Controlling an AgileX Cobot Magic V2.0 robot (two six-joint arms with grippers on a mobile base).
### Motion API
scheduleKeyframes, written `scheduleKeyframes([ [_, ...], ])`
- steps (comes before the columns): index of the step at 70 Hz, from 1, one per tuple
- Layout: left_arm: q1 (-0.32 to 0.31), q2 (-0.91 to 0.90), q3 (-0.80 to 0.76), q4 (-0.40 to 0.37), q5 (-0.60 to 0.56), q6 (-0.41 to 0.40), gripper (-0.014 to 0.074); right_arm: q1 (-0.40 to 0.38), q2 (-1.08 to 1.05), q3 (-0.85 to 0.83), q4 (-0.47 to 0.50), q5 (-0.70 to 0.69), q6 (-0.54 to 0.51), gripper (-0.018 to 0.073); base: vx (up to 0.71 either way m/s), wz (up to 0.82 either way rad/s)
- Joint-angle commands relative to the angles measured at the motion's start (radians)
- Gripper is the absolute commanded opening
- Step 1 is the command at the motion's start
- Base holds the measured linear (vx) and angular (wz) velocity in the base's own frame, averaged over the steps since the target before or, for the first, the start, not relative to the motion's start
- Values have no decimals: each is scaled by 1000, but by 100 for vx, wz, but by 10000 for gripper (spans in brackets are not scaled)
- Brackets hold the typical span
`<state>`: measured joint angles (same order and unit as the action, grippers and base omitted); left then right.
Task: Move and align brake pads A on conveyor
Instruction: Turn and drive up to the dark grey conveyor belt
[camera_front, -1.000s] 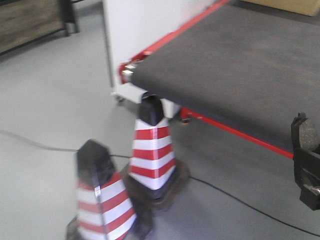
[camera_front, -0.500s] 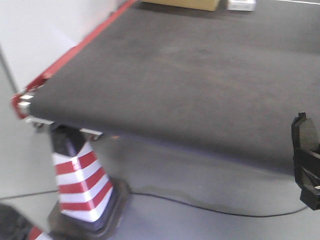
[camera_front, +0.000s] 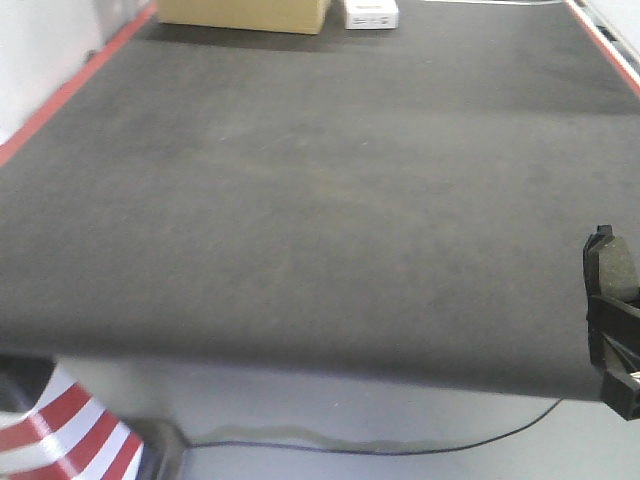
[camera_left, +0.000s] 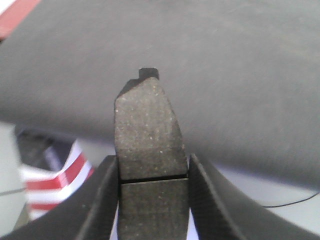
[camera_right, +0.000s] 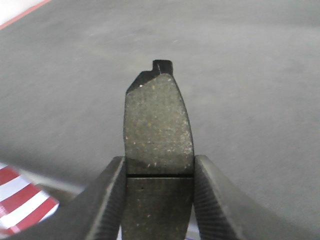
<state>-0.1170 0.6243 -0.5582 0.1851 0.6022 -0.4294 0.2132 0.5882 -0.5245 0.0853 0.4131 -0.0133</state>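
Clamped between the left fingers: the left brake pad. Closed only as far as the pad's width, one finger pressed on each long edge. Held upright, speckled grey friction face toward the wrist camera, cross groove level with the fingertips, small black backing tab at the top, beyond them. Ahead of these fingers, the conveyor, dark charcoal, its near edge crossing behind the pad. Not touching the belt, as far as can be told. Down and left of the fingers, a red-and-white striped traffic cone on the floor. Far up and left, a piece of the red edge strip.

Clamped between the right fingers in the same manner: the right brake pad. Again shut just to the pad's width, grey face toward the camera, groove at fingertip level, black tab above. Nothing but belt ahead of and to both sides of these fingers; cone stripes at lower left.

In the front view, an edge-on pad in black fingers at the right border, seen against the belt's near edge; which arm, not to be told. Far ahead, at the belt's far end, a cardboard box and just beside it a small white box. Below the near edge, a thin black cable on the grey floor.
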Motion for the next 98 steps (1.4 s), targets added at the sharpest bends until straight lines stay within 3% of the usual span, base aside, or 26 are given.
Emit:
scheduleKeyframes([
  [1,-6,-1,-30,8,-86,-1,174,-4,2,-31,0,-91,-7,-6,27,-30],
  [98,-6,-1,-30,8,-86,-1,174,-4,2,-31,0,-91,-7,-6,17,-9],
])
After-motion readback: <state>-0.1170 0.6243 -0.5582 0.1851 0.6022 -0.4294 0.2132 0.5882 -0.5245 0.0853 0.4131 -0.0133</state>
